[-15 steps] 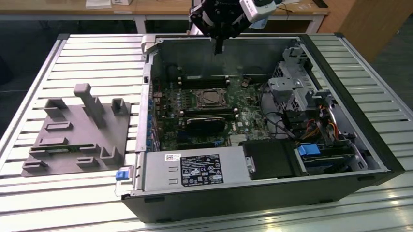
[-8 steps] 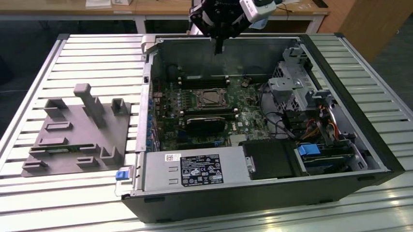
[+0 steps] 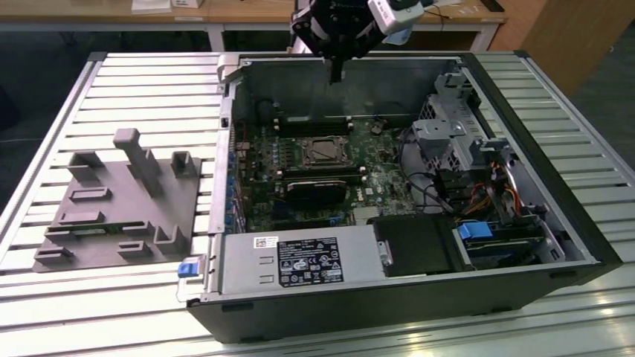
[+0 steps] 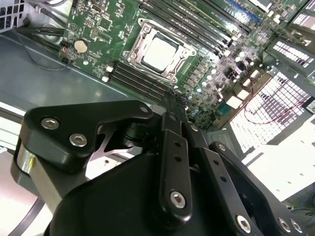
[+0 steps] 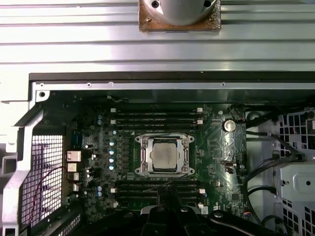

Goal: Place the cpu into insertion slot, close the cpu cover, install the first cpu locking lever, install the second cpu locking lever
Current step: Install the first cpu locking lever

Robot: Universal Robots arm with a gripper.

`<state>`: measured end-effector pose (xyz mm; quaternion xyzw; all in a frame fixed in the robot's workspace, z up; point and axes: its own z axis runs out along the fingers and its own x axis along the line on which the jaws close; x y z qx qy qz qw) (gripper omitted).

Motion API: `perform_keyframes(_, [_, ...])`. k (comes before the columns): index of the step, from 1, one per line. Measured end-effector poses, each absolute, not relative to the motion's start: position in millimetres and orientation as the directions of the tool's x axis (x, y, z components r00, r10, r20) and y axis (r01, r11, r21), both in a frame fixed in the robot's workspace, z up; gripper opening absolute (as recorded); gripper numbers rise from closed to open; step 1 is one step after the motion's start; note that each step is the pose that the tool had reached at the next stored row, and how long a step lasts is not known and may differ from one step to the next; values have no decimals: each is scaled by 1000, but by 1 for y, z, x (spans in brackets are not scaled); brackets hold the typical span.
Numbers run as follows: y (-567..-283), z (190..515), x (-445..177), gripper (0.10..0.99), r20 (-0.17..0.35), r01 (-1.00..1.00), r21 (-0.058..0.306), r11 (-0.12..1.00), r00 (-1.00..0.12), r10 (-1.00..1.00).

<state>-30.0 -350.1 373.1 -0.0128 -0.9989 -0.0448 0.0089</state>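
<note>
- Slatted metal tabletop (image 3: 119, 74) carries an open computer case (image 3: 397, 312) lying on its side, with wooden desks behind it at the far edge of the room.
- Nearest us in the exterior view sits the silver power supply box (image 3: 297, 260); on the exterior view's left a grey fixture block (image 3: 119, 201) rests on the slats, well apart from the work.
- Further in, on the green motherboard (image 5: 98, 187), we see the cpu (image 5: 164, 155) already lying in the insertion slot (image 5: 145, 173), its pale face showing through the window of the cpu cover (image 5: 165, 137), which seems to lie down around it.
- We judge that placing is done and the cover is closed or nearly so; the locking levers look like the step in hand, though we cannot make them out clearly.
- Memory slots (image 5: 156, 117) flank the socket on two sides, and cables (image 3: 436, 195) crowd the drive bay nearby; any descent must stay clear of these.
- Higher up, our gripper (image 3: 337, 74) hangs over the inside of the case, its fingers pressed together and carrying nothing, well above the socket.
</note>
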Motion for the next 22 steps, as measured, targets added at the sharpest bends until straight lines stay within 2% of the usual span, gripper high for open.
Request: perform_keyframes(22, [-340, 346, -27, 106, 7, 24, 87, 996, -1000, 23])
